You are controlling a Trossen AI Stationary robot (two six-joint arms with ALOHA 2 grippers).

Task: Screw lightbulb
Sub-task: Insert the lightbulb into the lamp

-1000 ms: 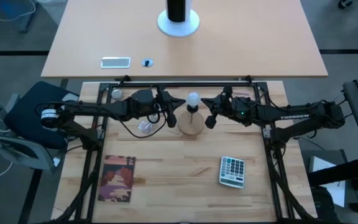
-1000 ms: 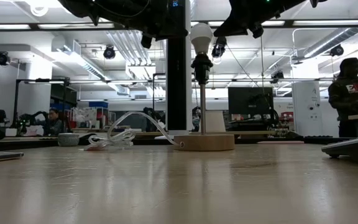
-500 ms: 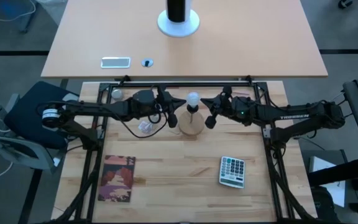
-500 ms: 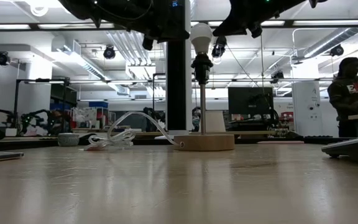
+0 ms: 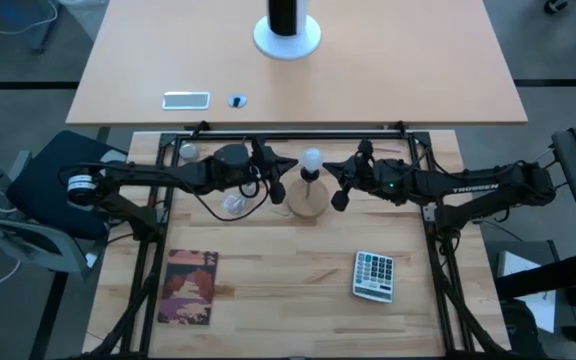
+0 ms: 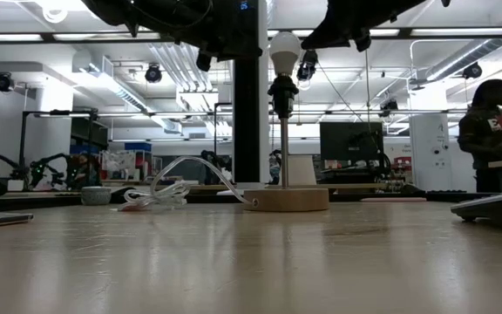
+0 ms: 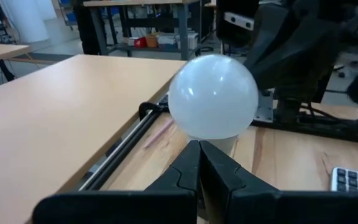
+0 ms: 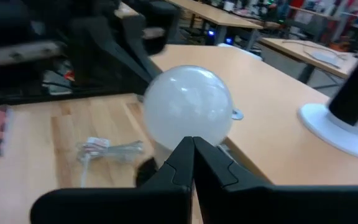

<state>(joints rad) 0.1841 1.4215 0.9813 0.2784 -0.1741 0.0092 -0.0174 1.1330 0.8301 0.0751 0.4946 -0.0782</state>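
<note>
The frosted white lightbulb (image 5: 311, 158) sits upright in the dark socket (image 6: 282, 90) of a thin lamp stand on a round wooden base (image 5: 308, 202). It also shows in the low view (image 6: 284, 48) and in both wrist views (image 7: 213, 96) (image 8: 188, 106). My left gripper (image 5: 286, 178) is shut and hovers at bulb height on the bulb's left, pointing at it (image 7: 199, 152). My right gripper (image 5: 336, 182) is shut and hovers on the bulb's right, also pointing at it (image 8: 192, 149). Neither is seen touching the bulb.
A coiled power cord lies left of the lamp base. A calculator (image 5: 374, 275) lies at the near right and a printed card (image 5: 190, 287) at the near left. A small grey bowl (image 5: 186, 151) sits at the far left. A person (image 6: 488, 122) stands in the room behind.
</note>
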